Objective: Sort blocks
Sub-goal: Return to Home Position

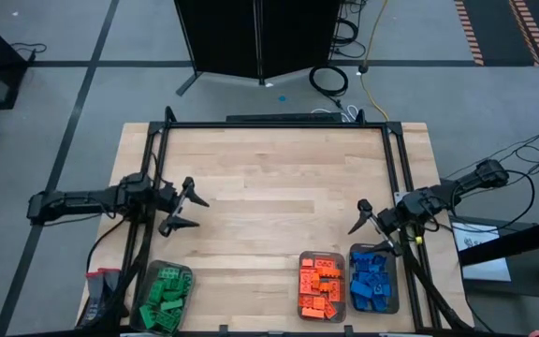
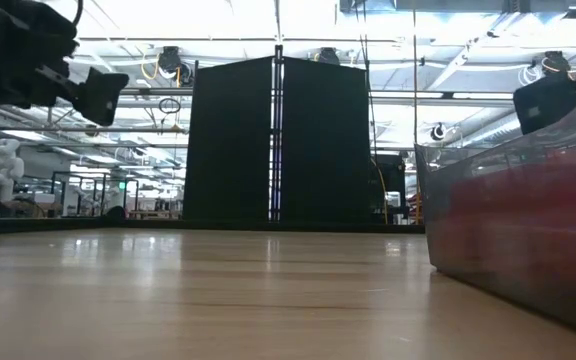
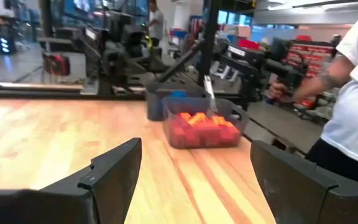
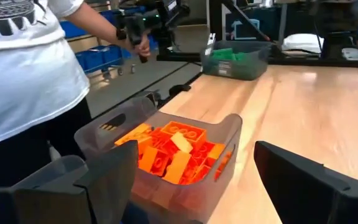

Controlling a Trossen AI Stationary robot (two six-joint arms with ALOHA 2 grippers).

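Nearest my low camera a tray (image 2: 508,230) fills frame right, and from above I see the blocks (image 1: 321,286) sorted in trays (image 1: 321,255) along the lower edge of the table (image 1: 279,178), left gripper (image 1: 201,213) and right gripper (image 1: 358,217) both spread, open wood between

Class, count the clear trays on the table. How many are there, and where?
3. The green-brick tray sits in the high view's lower left. The orange-brick tray and the blue-brick tray stand side by side at lower right. None appears hidden.
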